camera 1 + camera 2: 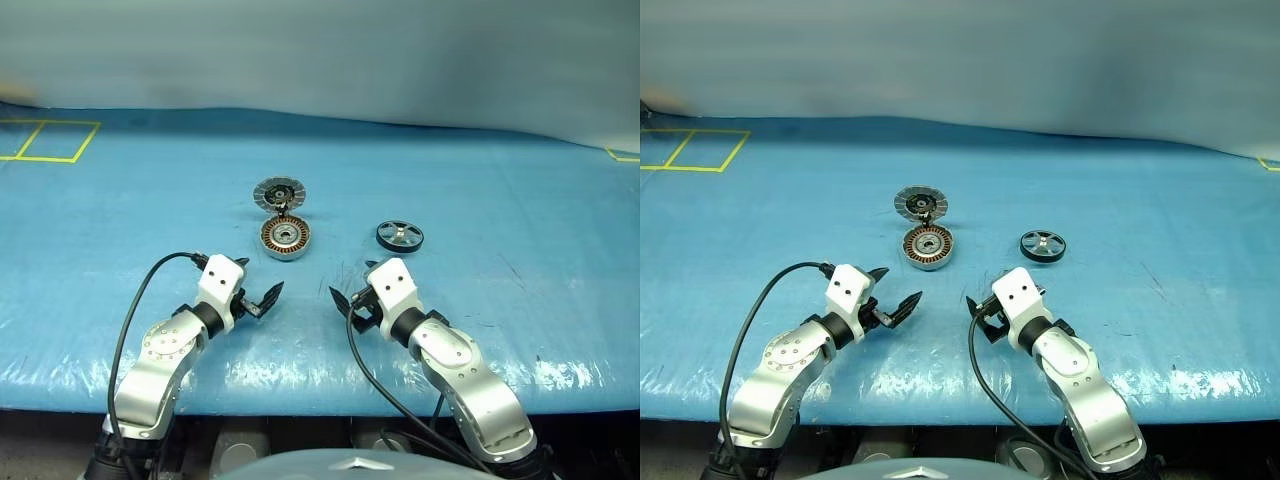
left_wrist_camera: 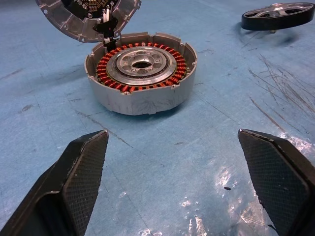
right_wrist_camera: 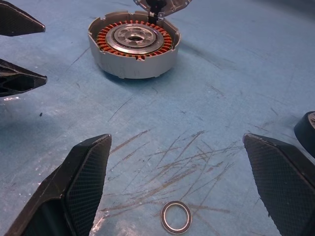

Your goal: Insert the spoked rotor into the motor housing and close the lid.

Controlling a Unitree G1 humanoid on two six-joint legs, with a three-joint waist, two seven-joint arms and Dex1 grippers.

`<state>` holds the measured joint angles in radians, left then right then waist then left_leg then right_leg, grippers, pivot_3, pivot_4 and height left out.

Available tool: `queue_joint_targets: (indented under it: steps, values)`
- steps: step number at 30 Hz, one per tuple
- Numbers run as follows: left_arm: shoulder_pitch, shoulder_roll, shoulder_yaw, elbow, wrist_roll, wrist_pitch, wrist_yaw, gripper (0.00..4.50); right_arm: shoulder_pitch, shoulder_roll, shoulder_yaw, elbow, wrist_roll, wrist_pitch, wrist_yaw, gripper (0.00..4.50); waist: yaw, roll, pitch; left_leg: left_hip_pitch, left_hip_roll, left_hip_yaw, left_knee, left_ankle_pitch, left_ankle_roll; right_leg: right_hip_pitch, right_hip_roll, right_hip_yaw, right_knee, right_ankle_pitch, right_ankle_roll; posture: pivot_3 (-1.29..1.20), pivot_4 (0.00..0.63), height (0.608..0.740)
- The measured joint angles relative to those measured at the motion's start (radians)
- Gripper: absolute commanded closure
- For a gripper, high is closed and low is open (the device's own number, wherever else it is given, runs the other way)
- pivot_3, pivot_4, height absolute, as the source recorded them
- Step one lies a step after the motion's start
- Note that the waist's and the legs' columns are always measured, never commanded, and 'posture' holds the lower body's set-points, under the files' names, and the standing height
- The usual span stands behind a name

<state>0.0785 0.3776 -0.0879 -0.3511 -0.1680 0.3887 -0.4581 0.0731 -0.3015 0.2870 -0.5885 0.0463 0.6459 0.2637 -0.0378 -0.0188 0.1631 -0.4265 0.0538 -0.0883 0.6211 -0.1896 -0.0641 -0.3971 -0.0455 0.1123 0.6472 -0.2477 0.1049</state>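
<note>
**A robot test bench in a lab or workshop**

A wide table covered with glossy blue plastic sheeting (image 1: 520,200) fills the frame, its surface scuffed and scratched near the middle. Yellow tape squares (image 1: 48,140) are marked out at the upper left, with another yellow corner at the far right edge. A plain pale wall runs across the top. At the centre lies an opened round silver-grey motor housing with copper-brown windings (image 1: 287,238), a piece of engineering hardware, not household ware. A small loose metal washer ring (image 3: 176,217) rests on the scratched sheeting.
</note>
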Motion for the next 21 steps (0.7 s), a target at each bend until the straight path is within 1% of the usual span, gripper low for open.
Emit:
queue_joint_targets:
  steps: [21]
  values:
    - [0.004, -0.001, 0.0, 0.0, 0.01, -0.003, 0.002, 0.01, -0.003, -0.002, 0.0, -0.001, 0.003, 0.039, 0.008, 0.0, 0.0, 0.0, 0.0, 0.0, 0.0, 0.0, 0.0, 0.0, 0.0, 0.0, 0.0, 0.0, 0.0, 0.0, 0.0, 0.0, 0.15, 0.74]
